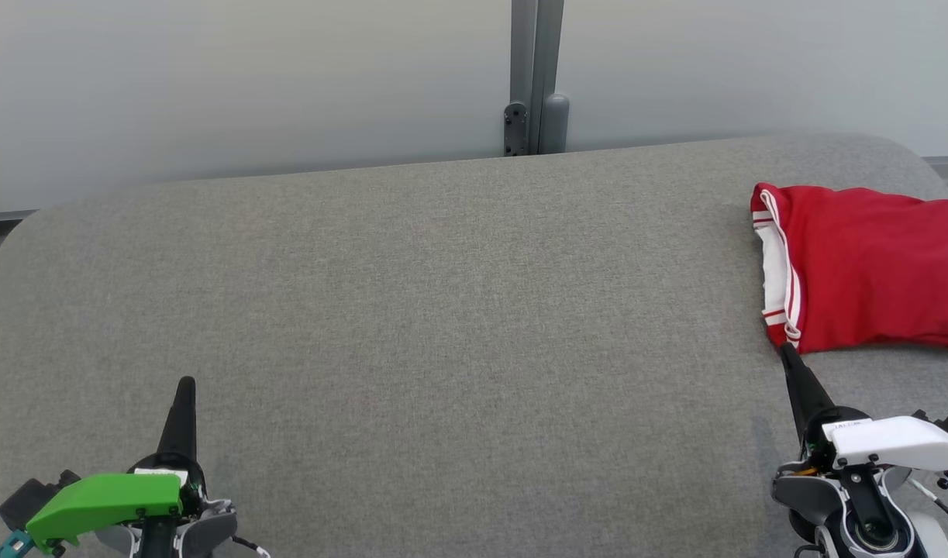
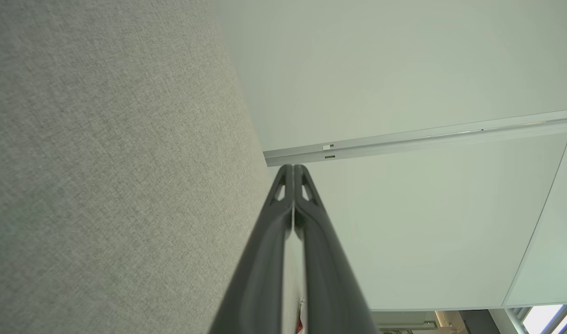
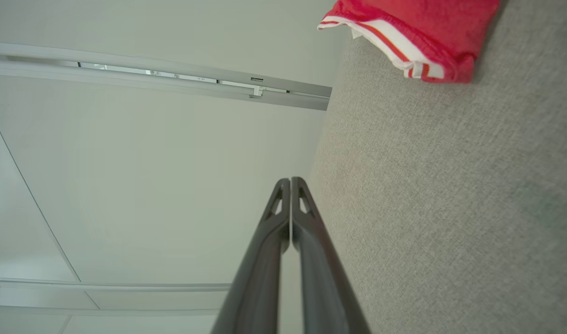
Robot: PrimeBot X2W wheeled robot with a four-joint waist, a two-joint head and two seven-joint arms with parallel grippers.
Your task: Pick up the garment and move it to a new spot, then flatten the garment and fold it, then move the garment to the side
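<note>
Folded red garment [image 1: 869,271] lying at right end of grey surface [image 1: 442,310]. Right gripper [image 1: 787,353] hovering near its front corner, fingers pressing together, gripping nothing. Left gripper [image 1: 187,384] sitting well apart, fingers likewise closed, empty.

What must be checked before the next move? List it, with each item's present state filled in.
1. The red garment with white stripes lies folded: ok.
2. It sits at the right side of the grey fabric-covered surface: ok.
3. The left end effector is shut and empty: ok.
4. The right end effector is shut, empty and apart from the garment: ok.
5. The garment's far right edge rests fully on the surface: cannot tell, the head view cuts it off.
</note>
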